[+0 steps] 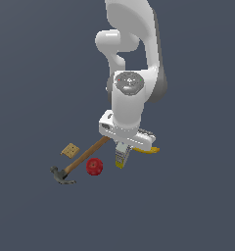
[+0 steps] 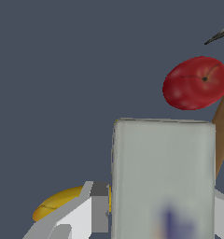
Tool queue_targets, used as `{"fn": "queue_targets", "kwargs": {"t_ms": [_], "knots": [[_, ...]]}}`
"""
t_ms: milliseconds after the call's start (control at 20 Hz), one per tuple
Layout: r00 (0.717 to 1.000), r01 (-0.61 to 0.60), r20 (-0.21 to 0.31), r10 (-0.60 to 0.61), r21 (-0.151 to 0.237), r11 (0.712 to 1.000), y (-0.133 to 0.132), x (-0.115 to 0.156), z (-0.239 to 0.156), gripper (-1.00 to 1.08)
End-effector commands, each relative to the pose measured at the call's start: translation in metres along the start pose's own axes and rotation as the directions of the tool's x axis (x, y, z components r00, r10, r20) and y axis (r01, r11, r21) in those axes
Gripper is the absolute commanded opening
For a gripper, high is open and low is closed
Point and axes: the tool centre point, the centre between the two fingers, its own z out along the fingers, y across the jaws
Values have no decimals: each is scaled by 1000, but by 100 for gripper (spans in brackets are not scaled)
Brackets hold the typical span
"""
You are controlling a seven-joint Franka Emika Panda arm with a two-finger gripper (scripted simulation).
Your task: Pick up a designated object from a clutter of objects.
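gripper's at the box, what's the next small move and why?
Probably close the fingers on the box, if not already gripping, then lift straight up. The wrist view shows the box between the fingers, with the banana, apple and hammer close by, so sideways motion risks bumping them.

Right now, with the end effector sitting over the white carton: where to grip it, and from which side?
Grip the carton across its two long flat sides, coming straight down from above. In the wrist view the fingers already flank those sides, and the banana and apple lie apart from it. I cannot tell whether the end effector has closed.
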Motion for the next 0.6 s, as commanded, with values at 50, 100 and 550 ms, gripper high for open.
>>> {"fn": "queue_targets", "kwargs": {"t_ms": [50, 100, 550], "knots": [[1000, 0, -1, 0, 0, 1000, 6, 0, -6, -100], [1000, 0, -1, 0, 1, 1000, 8, -1, -9, -100], [1000, 0, 0, 0, 2, 1000, 52, -5, -57, -100]]}}
